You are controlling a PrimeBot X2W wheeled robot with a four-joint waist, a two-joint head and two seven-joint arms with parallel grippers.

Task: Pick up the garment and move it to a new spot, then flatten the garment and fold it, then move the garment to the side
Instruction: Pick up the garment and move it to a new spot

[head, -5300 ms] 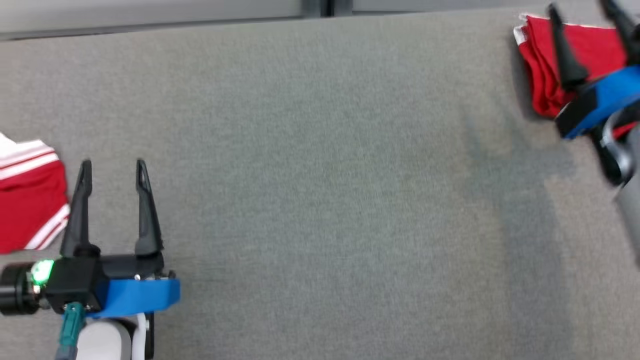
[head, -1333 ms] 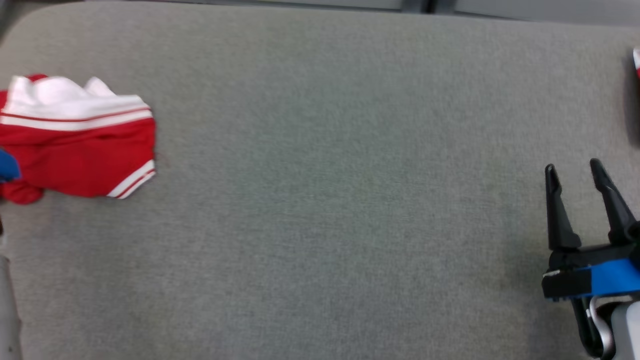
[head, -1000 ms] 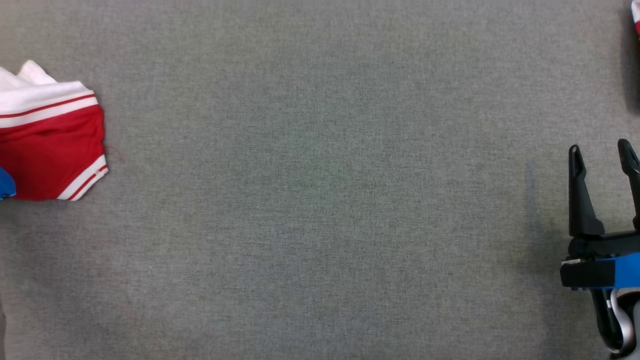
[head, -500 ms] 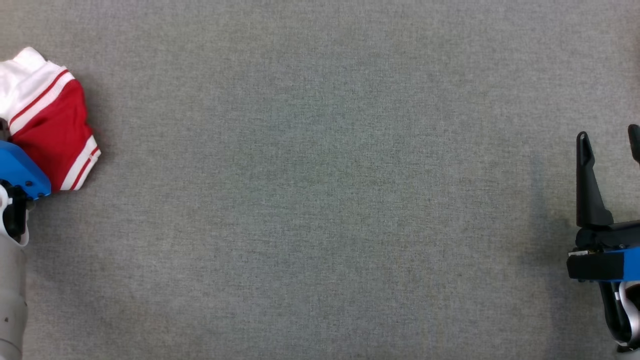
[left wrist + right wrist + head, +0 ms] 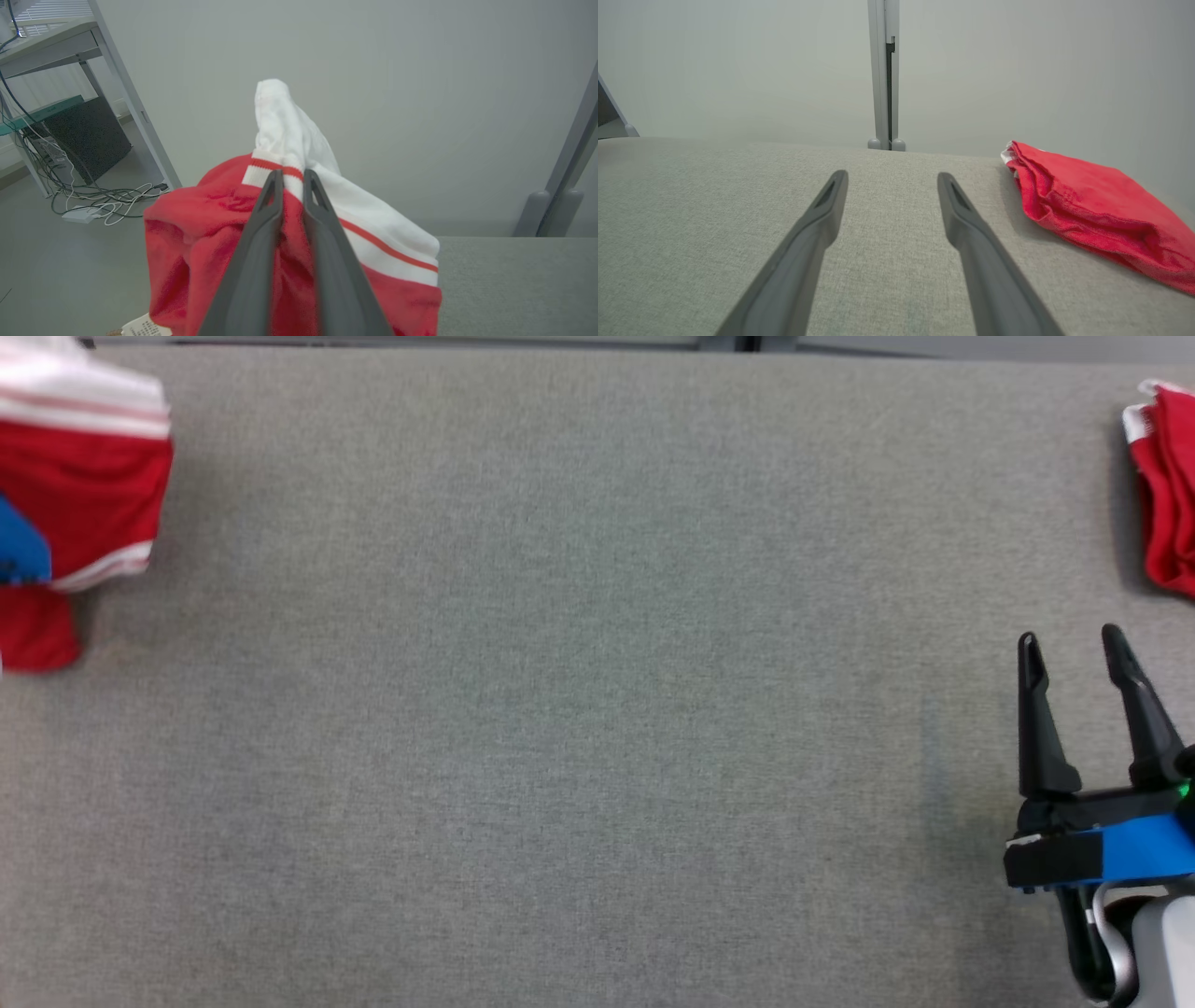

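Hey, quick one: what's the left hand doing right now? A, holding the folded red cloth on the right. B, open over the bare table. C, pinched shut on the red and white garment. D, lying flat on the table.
C: in the left wrist view the left hand has its two fingers drawn close together on the garment, with red and white cloth bunched between and around them.

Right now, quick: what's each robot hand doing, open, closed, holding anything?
Left hand: closed on the red and white garment.
Right hand: open, holding nothing.
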